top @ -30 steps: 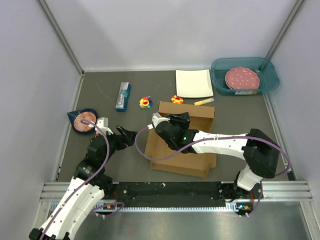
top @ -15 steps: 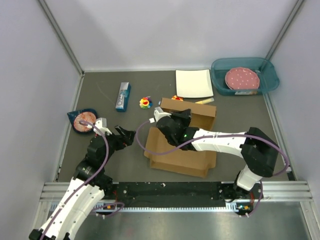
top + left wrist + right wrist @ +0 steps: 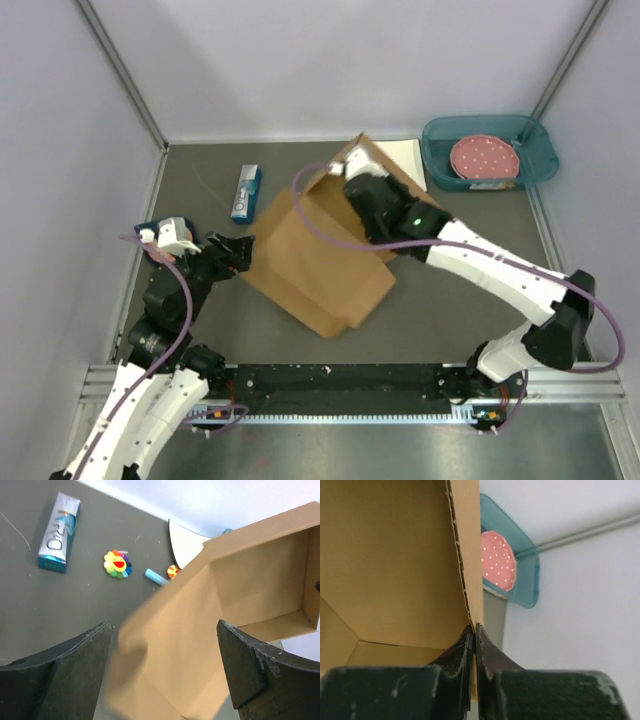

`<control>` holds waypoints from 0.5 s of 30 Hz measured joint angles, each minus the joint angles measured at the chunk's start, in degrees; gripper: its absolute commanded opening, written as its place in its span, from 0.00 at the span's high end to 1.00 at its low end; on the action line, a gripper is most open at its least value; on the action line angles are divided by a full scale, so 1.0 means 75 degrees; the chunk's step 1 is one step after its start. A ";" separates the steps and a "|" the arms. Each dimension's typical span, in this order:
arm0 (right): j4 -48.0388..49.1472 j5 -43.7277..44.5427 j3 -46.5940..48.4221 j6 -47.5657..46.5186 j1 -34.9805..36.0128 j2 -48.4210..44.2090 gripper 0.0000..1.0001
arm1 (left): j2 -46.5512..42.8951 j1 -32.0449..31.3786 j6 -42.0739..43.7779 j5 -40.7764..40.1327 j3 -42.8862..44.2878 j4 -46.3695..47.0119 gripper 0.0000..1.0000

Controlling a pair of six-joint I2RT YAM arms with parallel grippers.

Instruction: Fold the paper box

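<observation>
The paper box (image 3: 310, 265) is plain brown cardboard, lifted and tilted above the table, with its open tray side facing left. My right gripper (image 3: 352, 182) is shut on the box's upper wall. In the right wrist view its fingers (image 3: 474, 629) pinch the corrugated edge of the box (image 3: 395, 555). My left gripper (image 3: 238, 252) is open just left of the box's lower left edge. In the left wrist view the left gripper (image 3: 164, 625) is open and the blurred box (image 3: 210, 610) fills the space ahead of the fingers. I cannot tell whether it touches them.
A teal bin (image 3: 535, 150) with a pink dotted plate (image 3: 484, 157) stands at the back right. A toothpaste carton (image 3: 246, 193) lies at the back left. The left wrist view shows a flower toy (image 3: 118, 563), a blue stick (image 3: 156, 577) and the white plate (image 3: 186, 544) behind the box.
My right gripper has lifted the box off the table and swung it up and to the back left, hiding the small toys. My left gripper has drawn back to the left.
</observation>
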 measured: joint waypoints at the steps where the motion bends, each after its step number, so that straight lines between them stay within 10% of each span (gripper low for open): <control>1: -0.0533 -0.0286 0.0379 0.0606 -0.0280 -0.0067 1.00 | 0.0000 0.0000 0.0070 -0.0064 0.0140 -0.0041 0.09; 15: -0.3512 -0.6636 -0.0020 0.6968 -0.4826 -0.1582 1.00 | -0.0058 0.0000 0.0580 -0.0411 0.1483 -0.0341 0.10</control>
